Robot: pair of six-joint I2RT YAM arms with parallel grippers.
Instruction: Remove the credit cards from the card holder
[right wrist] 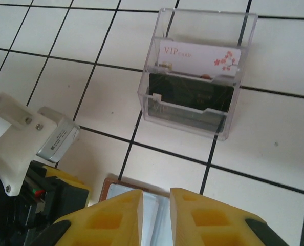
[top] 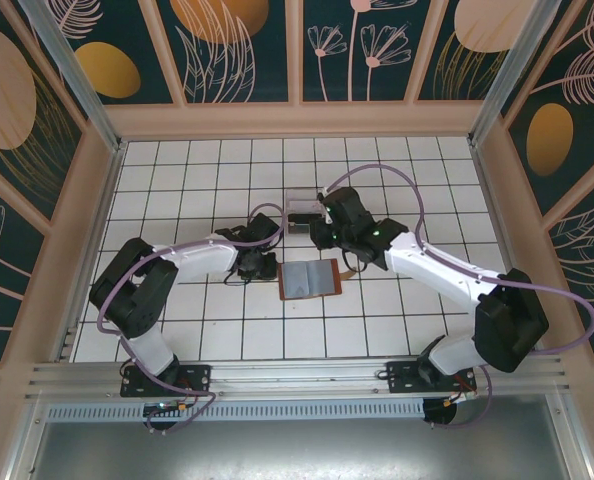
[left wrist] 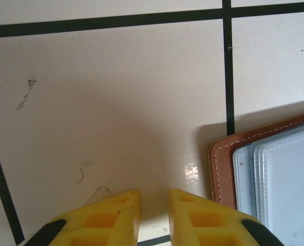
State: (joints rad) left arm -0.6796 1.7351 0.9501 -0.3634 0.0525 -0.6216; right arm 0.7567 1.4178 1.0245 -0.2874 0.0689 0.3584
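Observation:
The card holder (top: 308, 279) lies open on the tiled table, its brown rim (left wrist: 221, 164) framing grey-blue pockets; I cannot tell whether any card sits in them. Two credit cards stand in a clear plastic stand (right wrist: 193, 123): a white VIP card (right wrist: 200, 57) behind a dark card (right wrist: 190, 93). My left gripper (left wrist: 154, 197) rests low over bare table just left of the holder's corner, with a narrow gap and nothing between its fingers. My right gripper (right wrist: 156, 195) hovers over the holder's far edge (right wrist: 111, 185), also narrowly open and empty.
The clear stand (top: 303, 203) sits one tile beyond the holder. The left arm's wrist and camera bracket (right wrist: 19, 133) crowd the space left of the right gripper. Wooden enclosure walls (top: 97, 200) border the table on three sides.

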